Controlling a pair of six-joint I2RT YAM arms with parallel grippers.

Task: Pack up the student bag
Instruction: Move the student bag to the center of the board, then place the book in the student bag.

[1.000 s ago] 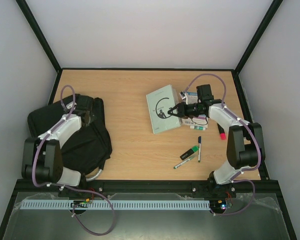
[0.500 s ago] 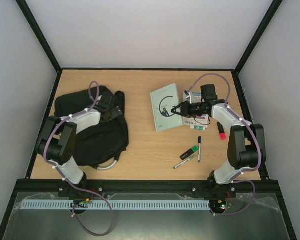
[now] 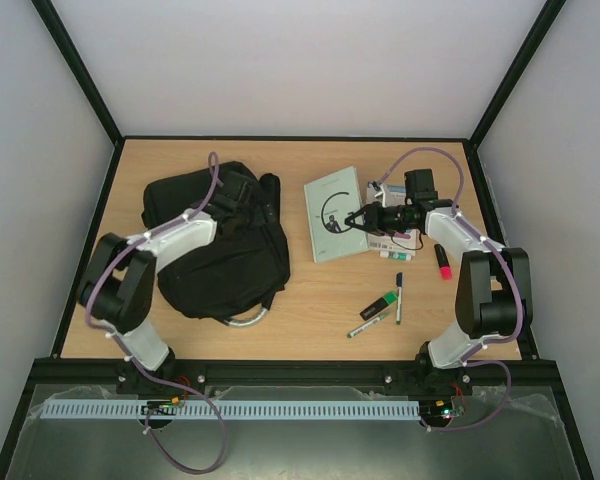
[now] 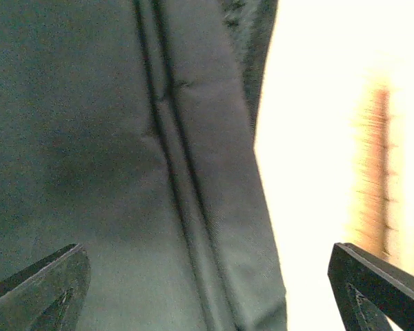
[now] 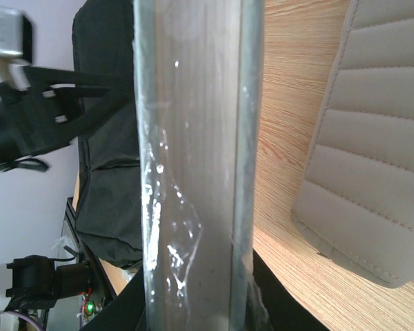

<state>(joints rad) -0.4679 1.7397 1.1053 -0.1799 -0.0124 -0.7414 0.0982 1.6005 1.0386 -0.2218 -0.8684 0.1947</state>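
The big black bag lies flat on the left half of the wooden table. Its grey loop handle pokes out at the near side. The left arm reaches over the bag, and the left gripper hangs above the bag's far part. In the left wrist view its two fingers stand far apart, one at each lower corner. Below them is only black cloth with a long seam, so this gripper is wide open and holds nothing (the patch on the right of that view is too bright to make out). A strip of bare wood lies between the bag and a pale book with a dark curved mark on its cover. The right gripper is at the book's right edge and is pinched on it. In the right wrist view the book's edge runs up and down through the middle, with shiny clear wrap on it. A soft pale case with stitched stripes lies on the wood beside it. Nearer the arms lie a green marker and a dark pen. A red marker lies off to the right. All three are apart from the bag.
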